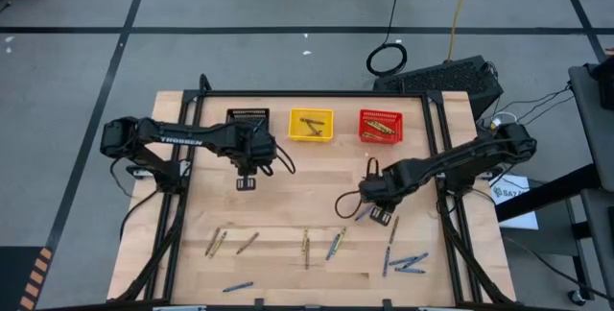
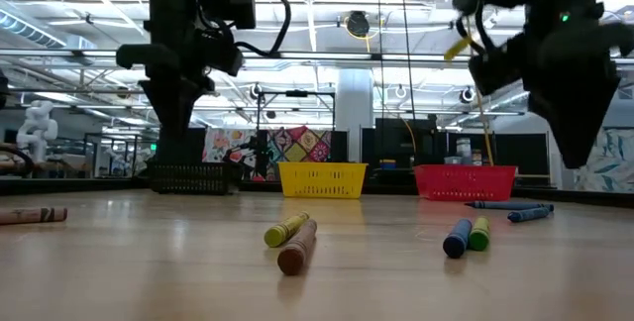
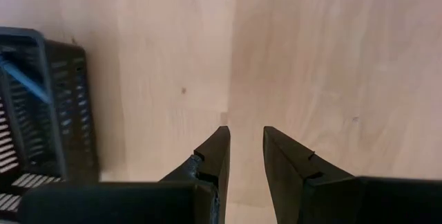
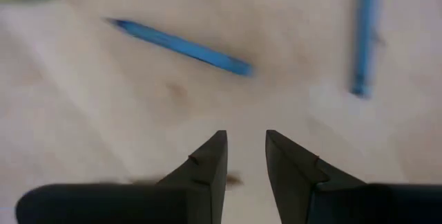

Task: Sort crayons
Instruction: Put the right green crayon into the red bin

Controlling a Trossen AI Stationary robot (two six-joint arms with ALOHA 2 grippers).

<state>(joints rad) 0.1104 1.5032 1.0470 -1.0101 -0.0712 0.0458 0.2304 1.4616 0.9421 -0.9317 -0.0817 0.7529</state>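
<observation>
Crayons lie scattered on the near half of the wooden table: tan ones [image 1: 216, 244], an olive one [image 1: 306, 246] and blue ones [image 1: 408, 263]. My left gripper [image 1: 247, 183] hangs open over bare wood just in front of the black basket [image 1: 248, 119], pointing down, with nothing between its fingers [image 3: 245, 131]. My right gripper [image 1: 378, 217] is open above the table's right middle, pointing down. Below it lie two blue crayons [image 4: 183, 44] [image 4: 364, 34], apart from its fingers [image 4: 245, 134].
A yellow basket [image 1: 311, 125] and a red basket [image 1: 381, 127] stand beside the black one along the far edge, each with crayons inside. A blue crayon [image 3: 24, 79] lies in the black basket. In the low view, crayons [image 2: 297, 247] [image 2: 457, 237] lie near the front.
</observation>
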